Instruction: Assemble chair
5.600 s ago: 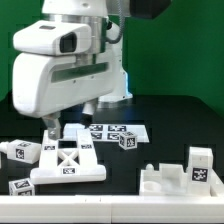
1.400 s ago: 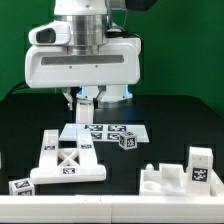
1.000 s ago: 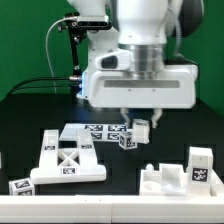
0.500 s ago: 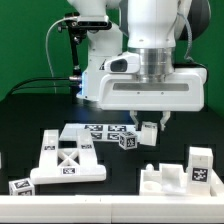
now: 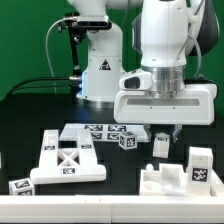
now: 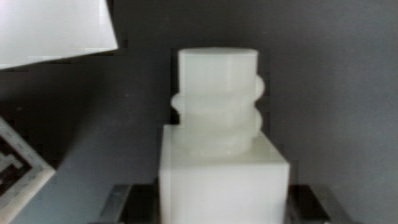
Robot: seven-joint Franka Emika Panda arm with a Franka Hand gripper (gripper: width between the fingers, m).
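Observation:
My gripper is shut on a white chair leg and holds it flat just above the table, left of a tagged white block and behind a low white slab piece. In the wrist view the leg fills the middle, its round grooved end pointing away, with a dark finger on each side of its square body. The cross-braced panel lies at the exterior view's left, with a small tagged piece in front of it.
The marker board lies at the back middle with a small tagged cube at its front edge. Another white piece shows at the wrist view's corner. A green backdrop and the arm's base stand behind.
The arm has swung from the exterior view's left to its right with the leg in the gripper, and has come lower near the pieces at the right.

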